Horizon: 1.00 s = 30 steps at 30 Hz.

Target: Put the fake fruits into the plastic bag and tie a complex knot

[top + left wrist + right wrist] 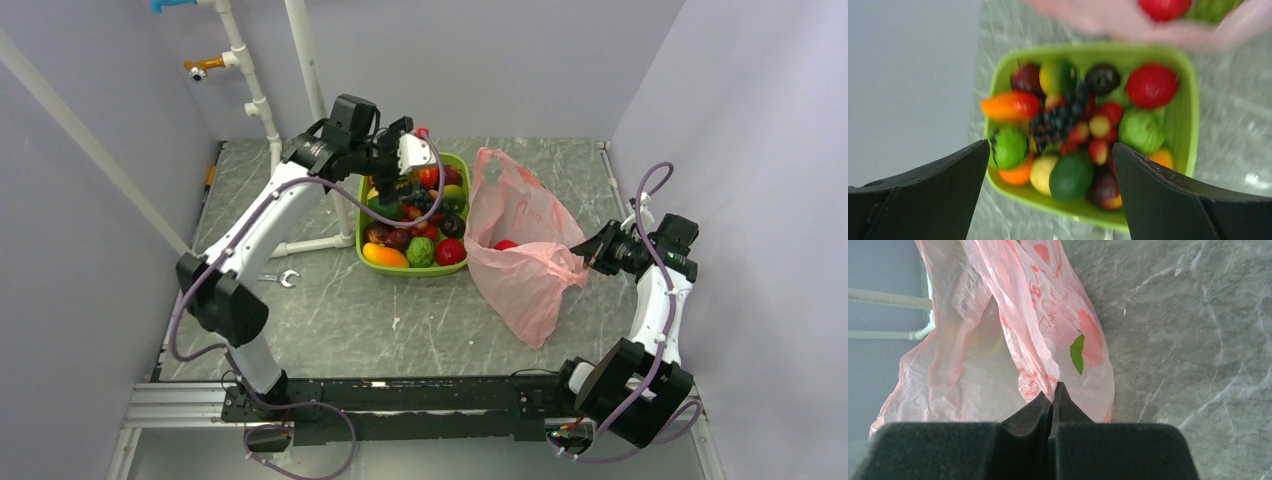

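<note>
Pinching the pink film of the plastic bag [998, 340], the right gripper [1054, 390] has its jaws pressed together on a fold of the bag's rim, near the right edge of the tabletop [400, 320]. The bag slumps open right of centre, with 1 red fruit [506, 244] inside. A small wrench [283, 279] lies toward the left edge. Farther back, the fake fruits [1068, 130] fill a lime-green tray [1188, 100] just beside the bag, close to the far edge. Above the tray the left gripper [1050, 144] hovers, jaws spread wide apart.
</note>
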Each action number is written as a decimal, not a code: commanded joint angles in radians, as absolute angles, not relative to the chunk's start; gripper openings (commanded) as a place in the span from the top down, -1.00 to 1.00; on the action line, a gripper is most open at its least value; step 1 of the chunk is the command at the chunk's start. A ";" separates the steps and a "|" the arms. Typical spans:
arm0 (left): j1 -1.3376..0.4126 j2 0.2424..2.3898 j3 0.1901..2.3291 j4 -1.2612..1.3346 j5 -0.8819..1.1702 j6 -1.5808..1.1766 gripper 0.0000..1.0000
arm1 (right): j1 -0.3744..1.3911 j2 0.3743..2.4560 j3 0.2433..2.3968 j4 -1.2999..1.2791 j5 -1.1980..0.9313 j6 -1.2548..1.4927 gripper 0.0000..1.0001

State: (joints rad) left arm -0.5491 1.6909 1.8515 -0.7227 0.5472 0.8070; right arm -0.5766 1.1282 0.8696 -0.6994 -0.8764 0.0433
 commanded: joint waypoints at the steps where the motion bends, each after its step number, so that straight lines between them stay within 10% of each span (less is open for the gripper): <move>1: -0.498 1.790 1.881 -0.957 0.449 1.103 -0.99 | -0.572 1.125 0.910 -0.699 -0.915 0.013 1.00; 20: -0.482 2.092 1.909 -0.902 0.230 1.270 -0.83 | -0.572 1.145 0.943 -0.726 -0.930 -0.011 1.00; 30: -0.484 1.945 2.004 -0.944 0.459 1.137 0.31 | -0.571 1.151 0.958 -0.743 -0.929 -0.045 1.00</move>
